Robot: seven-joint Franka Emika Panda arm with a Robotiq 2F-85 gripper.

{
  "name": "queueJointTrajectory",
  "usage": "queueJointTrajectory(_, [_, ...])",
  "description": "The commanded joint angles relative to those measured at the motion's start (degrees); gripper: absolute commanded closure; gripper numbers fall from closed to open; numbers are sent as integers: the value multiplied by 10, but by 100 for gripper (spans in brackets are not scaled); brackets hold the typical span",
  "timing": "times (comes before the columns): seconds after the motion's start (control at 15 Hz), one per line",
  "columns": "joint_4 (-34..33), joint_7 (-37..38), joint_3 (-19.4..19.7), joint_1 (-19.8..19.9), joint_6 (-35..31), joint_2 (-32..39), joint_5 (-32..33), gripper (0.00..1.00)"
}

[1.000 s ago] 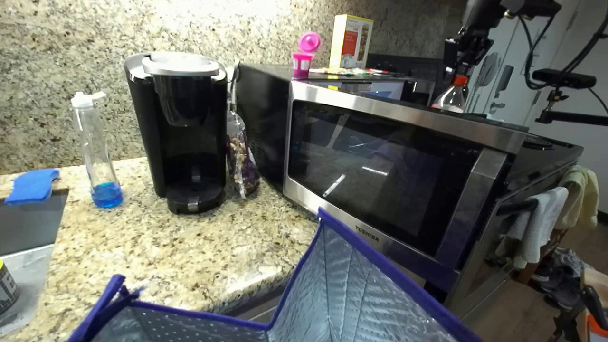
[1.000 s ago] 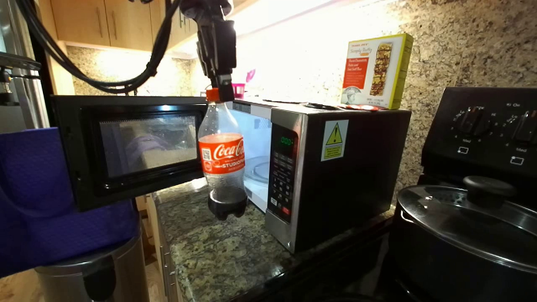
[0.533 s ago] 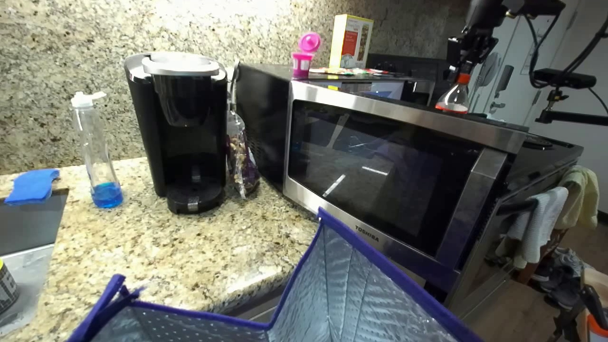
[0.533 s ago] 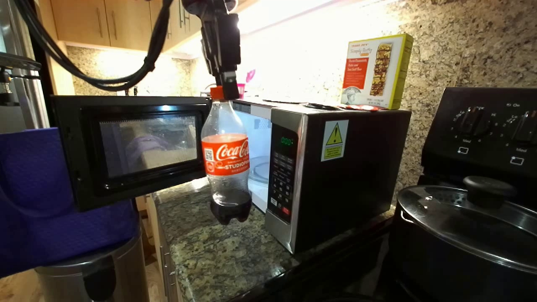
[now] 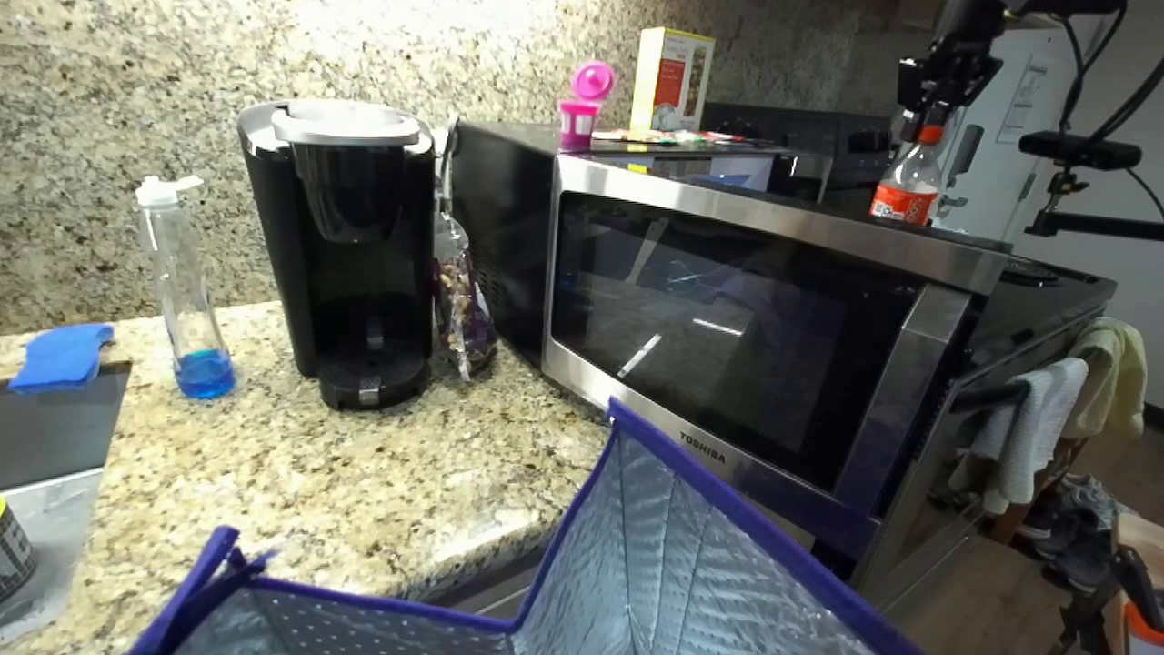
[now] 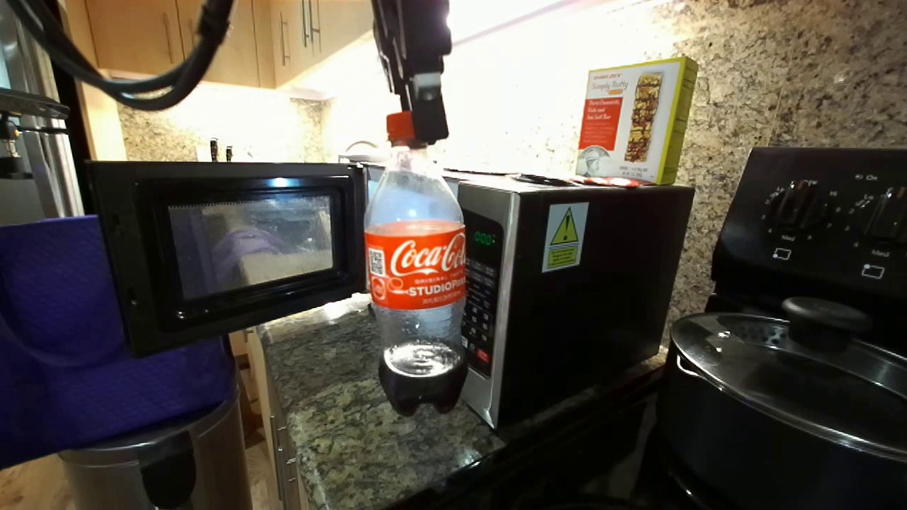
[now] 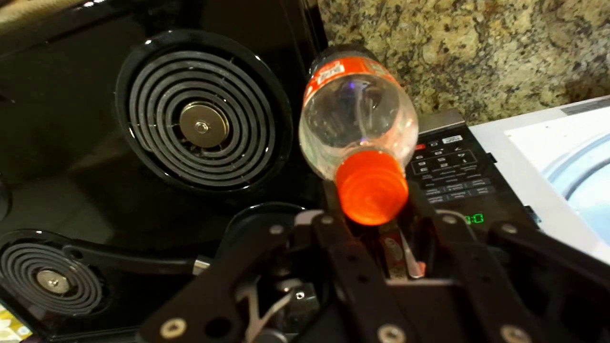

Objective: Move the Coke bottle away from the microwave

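End effector (image 7: 372, 191) downward — clasping Coke bottle (image 6: 416, 265)

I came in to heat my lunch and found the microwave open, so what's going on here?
The robot's end effector is closed on the top of the Coke bottle, holding it roughly upright. It is outside the microwave, partly hiding the control panel in an exterior view, and looks to be in the air, not yet set down. The microwave door is open.
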State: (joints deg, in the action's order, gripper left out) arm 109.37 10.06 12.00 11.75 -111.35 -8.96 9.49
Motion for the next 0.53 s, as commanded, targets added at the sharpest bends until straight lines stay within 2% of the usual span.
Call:
queueJointTrajectory(0.0, [-42, -1, 7, 11, 18, 30, 2, 90])
queueJointTrajectory(0.07, [-44, -3, 9, 10, 15, 32, 0, 90])
queueJointTrajectory(0.13, [-20, -1, 8, 7, 5, 17, -1, 65])
queueJointTrajectory(0.47, [-29, -1, 10, 7, 5, 28, -1, 65])
